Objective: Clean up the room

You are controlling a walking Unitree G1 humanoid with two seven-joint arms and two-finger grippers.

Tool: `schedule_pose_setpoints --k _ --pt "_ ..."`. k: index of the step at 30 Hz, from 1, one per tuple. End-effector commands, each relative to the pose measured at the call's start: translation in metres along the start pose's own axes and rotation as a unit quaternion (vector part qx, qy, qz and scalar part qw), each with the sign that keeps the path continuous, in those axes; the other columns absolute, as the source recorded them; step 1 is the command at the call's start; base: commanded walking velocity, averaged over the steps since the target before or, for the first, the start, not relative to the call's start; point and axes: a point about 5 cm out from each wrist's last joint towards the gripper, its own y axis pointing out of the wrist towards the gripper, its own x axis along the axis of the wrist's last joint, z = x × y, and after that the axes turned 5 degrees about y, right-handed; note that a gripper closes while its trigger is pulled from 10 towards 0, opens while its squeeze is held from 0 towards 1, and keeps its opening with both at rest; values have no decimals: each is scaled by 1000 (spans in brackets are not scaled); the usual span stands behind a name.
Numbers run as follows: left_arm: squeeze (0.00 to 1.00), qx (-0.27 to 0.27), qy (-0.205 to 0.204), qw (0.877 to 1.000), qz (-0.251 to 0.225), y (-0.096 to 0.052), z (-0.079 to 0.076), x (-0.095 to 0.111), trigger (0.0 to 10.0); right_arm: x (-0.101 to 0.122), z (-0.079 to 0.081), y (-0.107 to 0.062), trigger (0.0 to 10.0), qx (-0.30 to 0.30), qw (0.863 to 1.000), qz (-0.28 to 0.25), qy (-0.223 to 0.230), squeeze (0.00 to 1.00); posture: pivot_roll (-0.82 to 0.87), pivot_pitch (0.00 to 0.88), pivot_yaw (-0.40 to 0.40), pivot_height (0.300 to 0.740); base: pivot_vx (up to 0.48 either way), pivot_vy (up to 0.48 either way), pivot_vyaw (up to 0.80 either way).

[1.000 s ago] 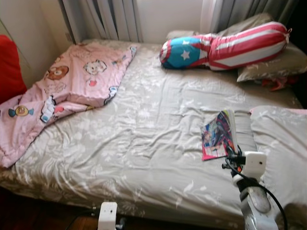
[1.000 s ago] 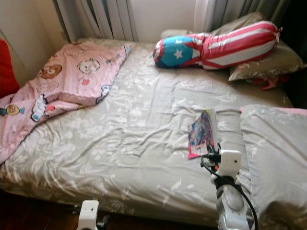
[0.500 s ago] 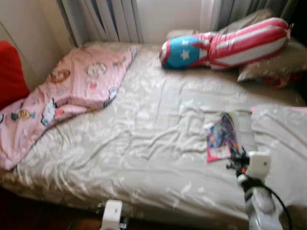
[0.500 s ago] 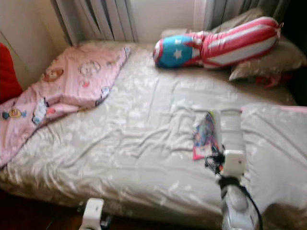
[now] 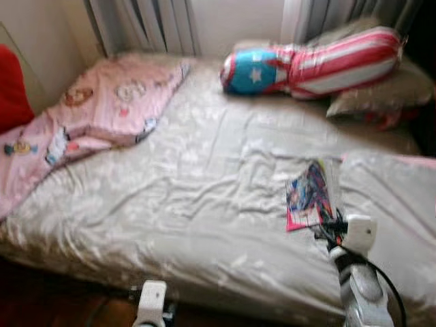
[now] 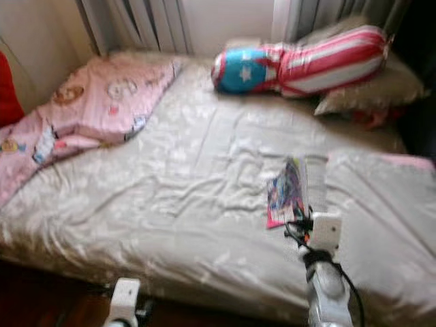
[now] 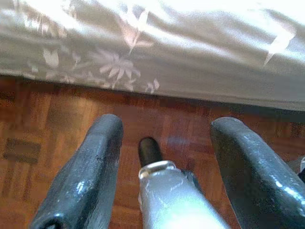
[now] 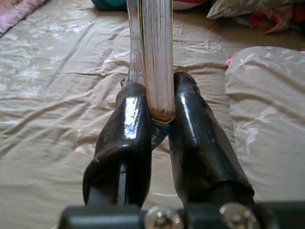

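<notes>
Grey leaf-print bed sheet (image 5: 184,204), pink cartoon blanket (image 5: 95,112), red-white striped, blue-starred bolster (image 5: 313,61), multicoloured book (image 5: 310,194)

The bed sheet (image 5: 191,197) is smooth cloth with a satin sheen. The book (image 8: 155,57) shows matt paper page edges (its cover looks glossy). Fingers (image 8: 126,138) are glossy black plastic. At the frame's bottom, the floor (image 7: 43,138) is polished wood parquet.

Camera view shifted and blurred; book kept in the same grip

The whole scene is seen slightly displaced and softer than a second ago, which is put down to head motion. The book (image 5: 310,194) is held by the right gripper (image 8: 159,112) over the bed (image 5: 191,197) much as before, with no clear displacement made out.
</notes>
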Motion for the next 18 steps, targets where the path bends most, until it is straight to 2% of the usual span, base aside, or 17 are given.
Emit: schedule_pose_setpoints --k 1,9,18 --pt "0 20 -15 1000 11 -3 11 -8 10000 10 13 7 10000 23 1000 -21 1 0 -67 137 -42 740 0 0 0" --pt "0 28 -9 999 12 -5 24 -12 10000 7 21 7 10000 16 999 -25 17 0 -55 161 7 740 0 0 0" --pt "0 38 -5 999 0 -3 36 -5 10000 7 32 7 10000 22 999 -29 27 0 -95 185 -5 740 0 0 0"
